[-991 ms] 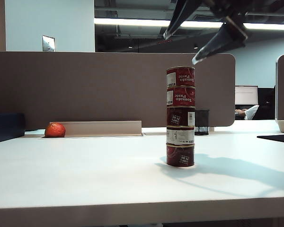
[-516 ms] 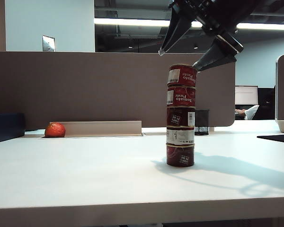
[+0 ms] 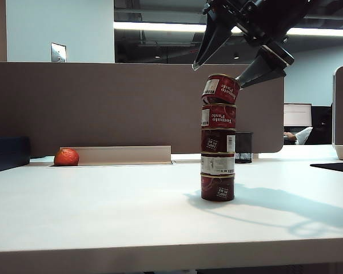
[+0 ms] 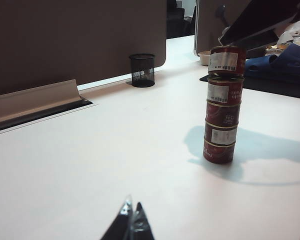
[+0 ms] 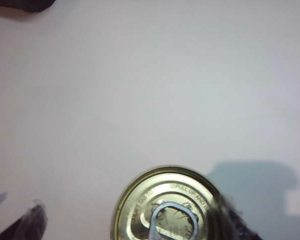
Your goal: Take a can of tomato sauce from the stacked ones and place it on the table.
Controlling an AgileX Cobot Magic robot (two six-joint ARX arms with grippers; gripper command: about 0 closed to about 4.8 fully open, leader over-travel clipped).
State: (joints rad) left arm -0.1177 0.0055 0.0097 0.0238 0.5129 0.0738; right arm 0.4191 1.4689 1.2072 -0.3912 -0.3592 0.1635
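Your right pincer (image 3: 240,63) has come down wide apart around the top can of tomato sauce (image 3: 220,89) and tipped it askew on the stacked ones (image 3: 218,151); square it before clamping. Left pincer (image 4: 131,220) rests together above the bench (image 3: 103,211)

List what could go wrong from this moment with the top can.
1. The top can of tomato sauce sits tilted on the stacked ones, with one finger of the open right gripper at its side; more push could knock it off onto the table.
2. The stack is tall and narrow, so a nudge may topple it.
The left gripper is shut, far off.
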